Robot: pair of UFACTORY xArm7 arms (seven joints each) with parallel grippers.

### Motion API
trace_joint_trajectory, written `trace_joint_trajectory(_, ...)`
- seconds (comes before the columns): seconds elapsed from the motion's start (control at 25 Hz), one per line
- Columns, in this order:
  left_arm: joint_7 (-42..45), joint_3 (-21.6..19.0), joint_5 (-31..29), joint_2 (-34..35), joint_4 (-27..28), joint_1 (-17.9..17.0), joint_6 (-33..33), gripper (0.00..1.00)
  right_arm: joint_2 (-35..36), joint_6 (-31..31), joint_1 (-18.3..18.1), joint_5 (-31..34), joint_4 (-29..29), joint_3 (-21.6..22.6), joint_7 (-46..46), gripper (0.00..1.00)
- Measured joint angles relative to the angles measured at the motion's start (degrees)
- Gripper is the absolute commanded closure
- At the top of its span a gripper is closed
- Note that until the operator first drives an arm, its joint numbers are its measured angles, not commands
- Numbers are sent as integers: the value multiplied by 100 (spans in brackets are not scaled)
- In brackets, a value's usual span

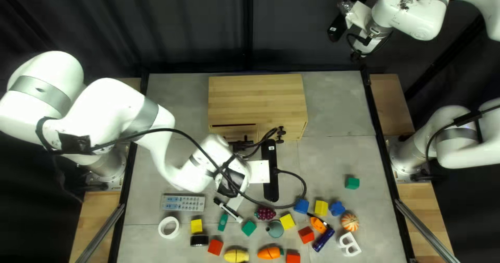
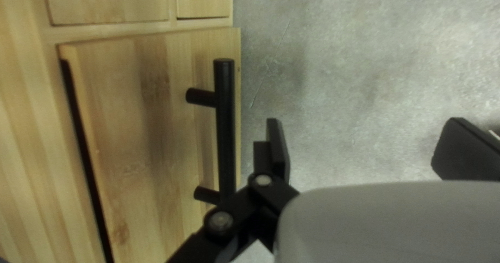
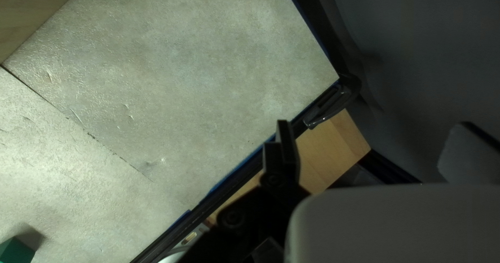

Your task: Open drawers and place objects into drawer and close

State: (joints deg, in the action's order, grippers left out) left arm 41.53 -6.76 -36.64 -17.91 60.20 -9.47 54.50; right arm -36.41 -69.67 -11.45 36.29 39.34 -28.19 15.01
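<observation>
Wooden cabinet (image 1: 258, 96): standing by the table's far edge, its left drawer (image 1: 237, 133) sticking out slightly
Left arm (image 1: 127, 104): reaching across the table towards the cabinet's front
Right arm (image 1: 411, 13): hanging its wrist before the dark curtain (image 1: 192, 23)
Remote (image 1: 183, 202): lying above the white ring (image 1: 162, 226)
Marker (image 1: 228, 210): lying slantwise, left of the grapes (image 1: 265, 214)
Green block (image 1: 352, 182): sitting apart at the right
Striped ball (image 1: 350, 222): resting above the white letter (image 1: 349, 244)
Carrot (image 1: 270, 253): lying near the table's near edge
</observation>
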Motion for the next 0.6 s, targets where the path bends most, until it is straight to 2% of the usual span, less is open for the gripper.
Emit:
trace_joint_trajectory(0.28,1,29,-50,-92,157,-50,329,0,0,0,0,0,0,0,0,0)
trace_joint_trajectory(0.6,162,146,-195,-40,61,-15,380,0,0,0,0,0,0,0,0,0)
